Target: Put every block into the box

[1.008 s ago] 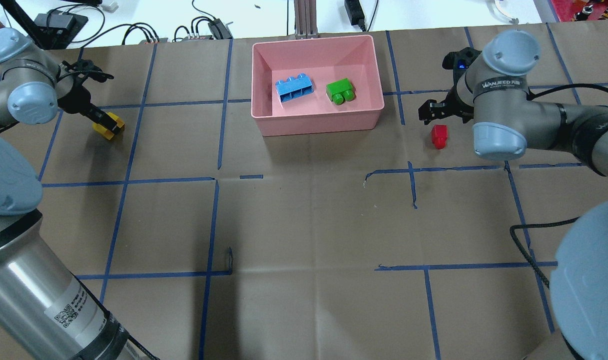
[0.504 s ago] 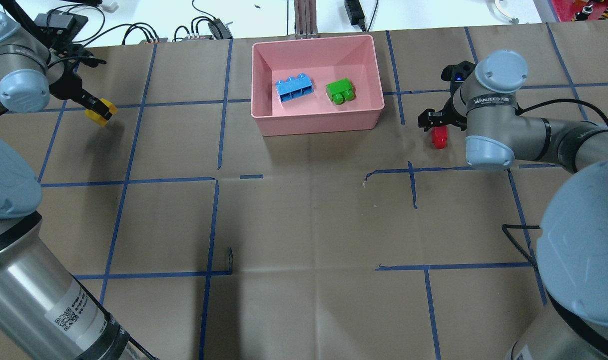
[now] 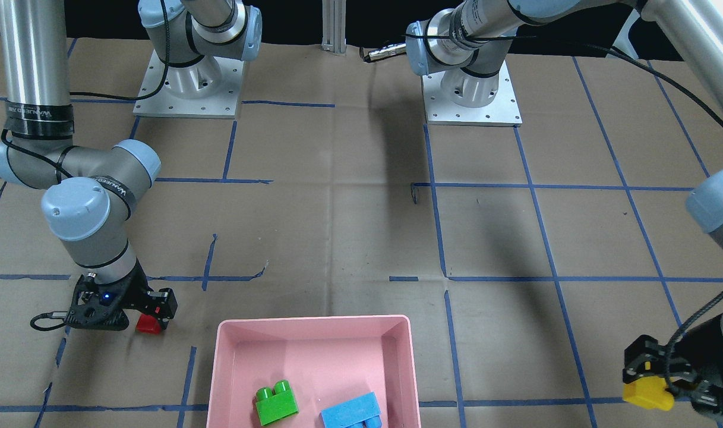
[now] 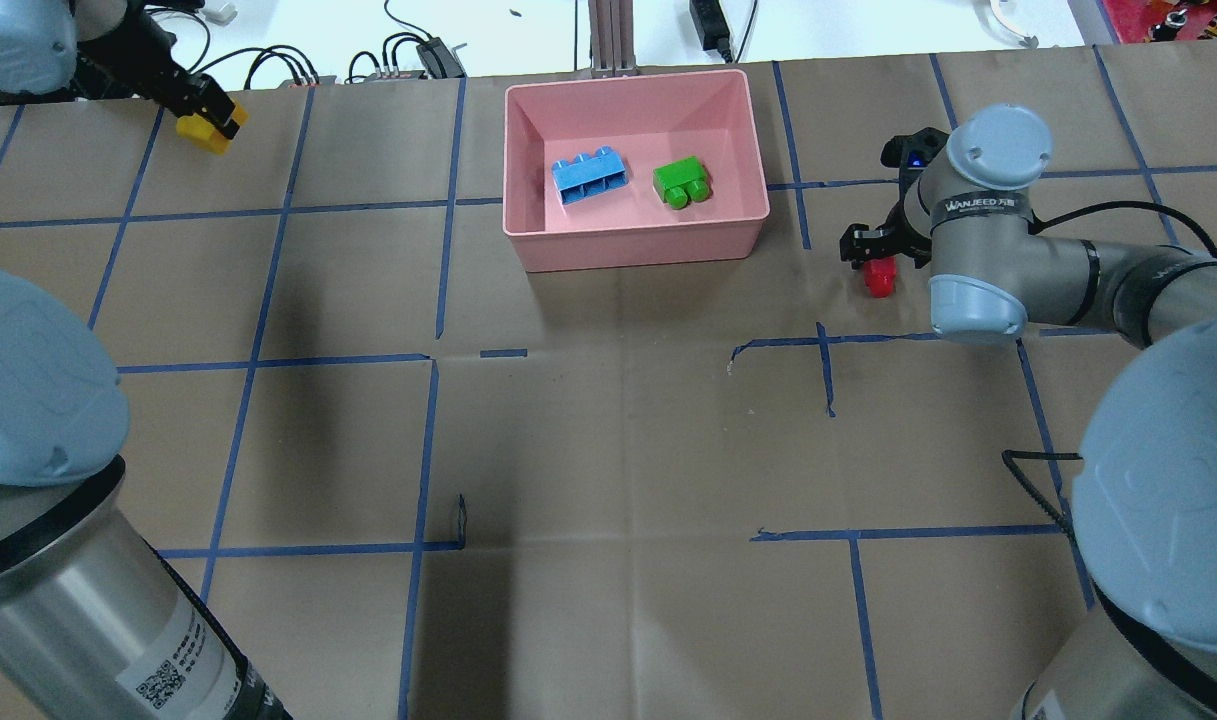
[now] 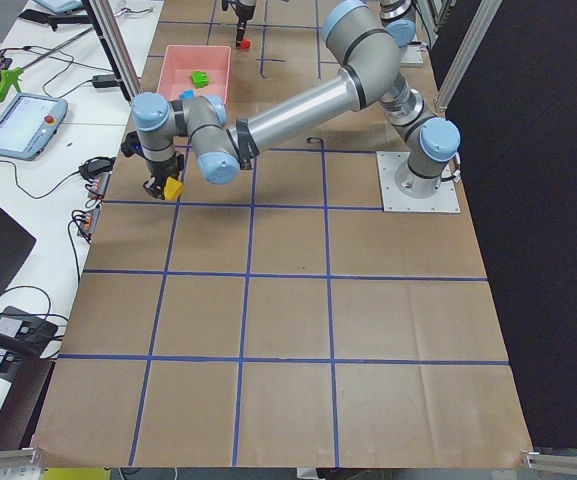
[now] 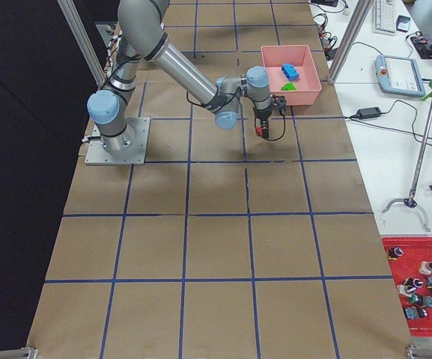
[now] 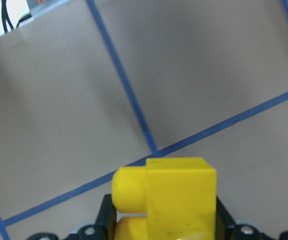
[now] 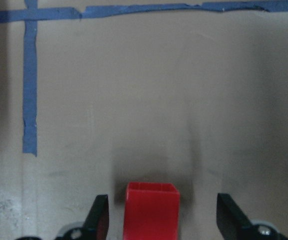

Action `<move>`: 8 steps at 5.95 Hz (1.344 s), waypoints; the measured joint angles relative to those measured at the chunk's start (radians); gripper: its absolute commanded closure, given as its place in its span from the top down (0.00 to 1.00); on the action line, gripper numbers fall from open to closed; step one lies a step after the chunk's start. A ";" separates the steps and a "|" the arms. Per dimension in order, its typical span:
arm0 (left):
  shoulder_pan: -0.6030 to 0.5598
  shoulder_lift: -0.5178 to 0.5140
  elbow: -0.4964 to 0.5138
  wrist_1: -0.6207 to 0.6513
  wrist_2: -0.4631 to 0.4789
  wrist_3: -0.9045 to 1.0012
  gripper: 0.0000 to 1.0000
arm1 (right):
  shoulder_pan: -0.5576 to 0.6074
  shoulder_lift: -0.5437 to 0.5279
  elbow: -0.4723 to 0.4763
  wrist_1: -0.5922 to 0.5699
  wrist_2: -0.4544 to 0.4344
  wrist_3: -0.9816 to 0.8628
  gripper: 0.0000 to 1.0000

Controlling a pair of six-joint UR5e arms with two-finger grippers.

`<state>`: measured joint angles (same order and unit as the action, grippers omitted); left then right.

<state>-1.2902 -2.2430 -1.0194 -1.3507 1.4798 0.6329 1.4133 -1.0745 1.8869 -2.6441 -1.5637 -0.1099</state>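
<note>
Blue block (image 4: 590,176) and green block (image 4: 681,182) lie side by side, not touching, inside pink box (image 4: 633,246), which sits at ctr of table's (image 4: 608,450) far edge, opp. the robot bases. Red block (image 4: 878,278) rests on the paper-covered top outside the box, toward the R edge. R gripper (image 8: 165,215) is down around it, claw spread wide w/ a gap each side. Yellow block (image 4: 206,132) is pinched in L gripper (image 4: 214,117), claw narrowed onto it, over the far L corner, studs out to one side. Blue tape lines (image 4: 268,362) grid the tabletop.
</note>
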 measured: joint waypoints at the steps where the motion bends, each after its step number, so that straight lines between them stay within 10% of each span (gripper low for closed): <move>1: -0.096 -0.003 0.036 -0.033 -0.001 -0.172 0.14 | 0.001 -0.002 0.006 0.014 -0.010 0.001 0.38; 3: -0.295 -0.028 0.061 -0.021 0.010 -0.523 0.14 | 0.001 -0.011 0.005 0.061 -0.010 0.002 0.06; 5: -0.426 -0.090 0.059 0.066 0.026 -0.752 0.17 | 0.001 -0.058 -0.053 0.176 -0.015 -0.011 0.05; 6: -0.464 -0.114 0.053 0.098 0.046 -0.799 0.91 | 0.001 -0.091 -0.120 0.247 -0.018 -0.031 0.04; 8: -0.489 -0.129 0.052 0.123 0.065 -0.857 0.99 | 0.003 -0.119 -0.319 0.418 -0.009 -0.155 0.04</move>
<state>-1.7790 -2.3720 -0.9669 -1.2279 1.5447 -0.2242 1.4159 -1.1932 1.5677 -2.2265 -1.5726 -0.2646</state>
